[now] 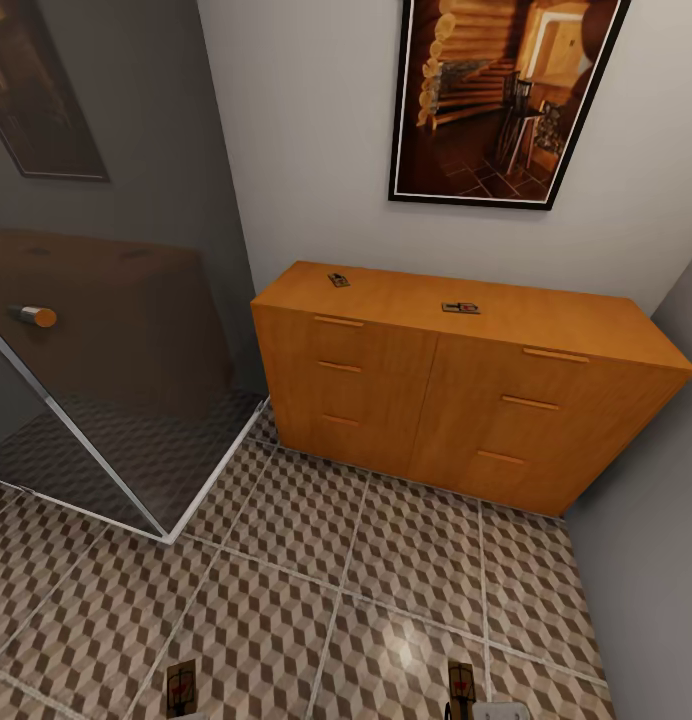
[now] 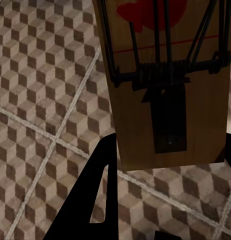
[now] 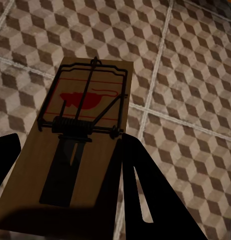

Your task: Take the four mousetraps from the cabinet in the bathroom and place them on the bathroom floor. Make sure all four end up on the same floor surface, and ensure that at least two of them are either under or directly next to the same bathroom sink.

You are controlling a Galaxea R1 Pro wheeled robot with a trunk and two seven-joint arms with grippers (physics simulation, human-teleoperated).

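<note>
At the far left of the head view, a dark framed picture (image 1: 41, 90) is reflected in a dark glass shower panel (image 1: 116, 380) with a small chrome and orange knob (image 1: 33, 316). The brown, beige and white cube-patterned tiled bathroom floor (image 1: 316, 590) is spreading across the lower part of the scene.

Low at the left, the left gripper (image 2: 165, 200) is pinching a flat tan wooden mousetrap with dark wire frame and a red spot (image 2: 168, 95), its dark fingers (image 2: 93, 200) pressing against the board's edges above the tiles; in the head view this left-hand mousetrap (image 1: 181, 686) is showing at the bottom edge.

In the middle, the orange-brown wooden cabinet with slot-handled drawers (image 1: 456, 410) is standing against the pale wall. Two more small mousetraps are lying on its smooth top, well apart: one near the left end (image 1: 338, 280), another nearer the centre (image 1: 461, 308). A large black-framed picture of a log interior (image 1: 501, 95) is hanging above.

Low at the right, the right gripper (image 3: 65, 200) is clamping a fourth tan mousetrap (image 3: 78, 150) between its dark fingers (image 3: 143, 190), held over the floor; it is appearing at the head view's bottom edge (image 1: 461, 690).
</note>
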